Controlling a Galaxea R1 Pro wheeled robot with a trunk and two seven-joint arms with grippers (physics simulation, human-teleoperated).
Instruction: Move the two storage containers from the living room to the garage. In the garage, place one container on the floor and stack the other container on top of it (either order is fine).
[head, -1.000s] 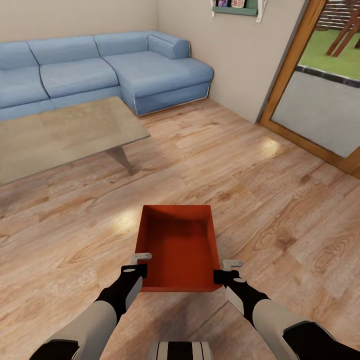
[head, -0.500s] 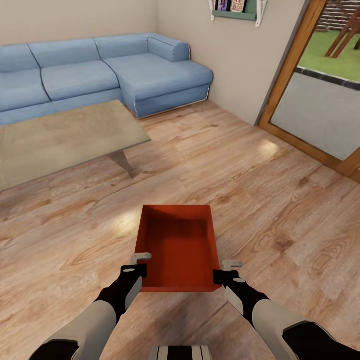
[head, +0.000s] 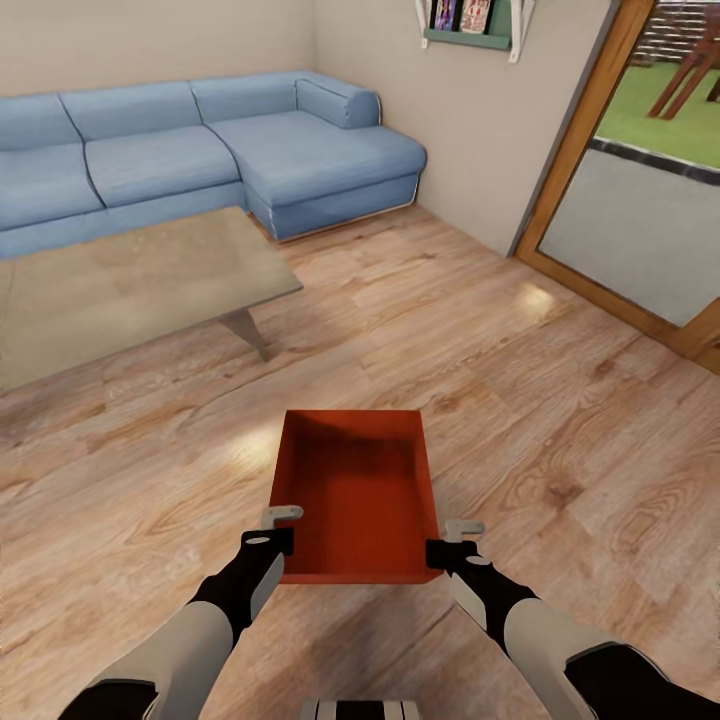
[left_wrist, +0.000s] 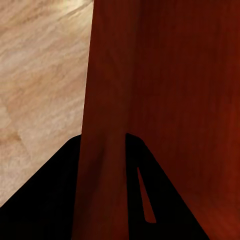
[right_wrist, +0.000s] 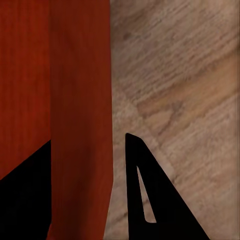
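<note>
Red-orange storage container (head: 358, 495) hangs between both claws above the wood-plank floor (head: 560, 420); the left claw (head: 281, 535) pinches its left wall; the right claw (head: 448, 541) pinches its right wall.

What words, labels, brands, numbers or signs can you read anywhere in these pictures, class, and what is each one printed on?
None can be read.
Items on the wall shelf: coloured covers or packs, any print too small and blurred to read.
Storage container: plain red-orange walls, no label in the head view or either wrist view.
Sofa, coffee table, door frame: no writing visible.
</note>
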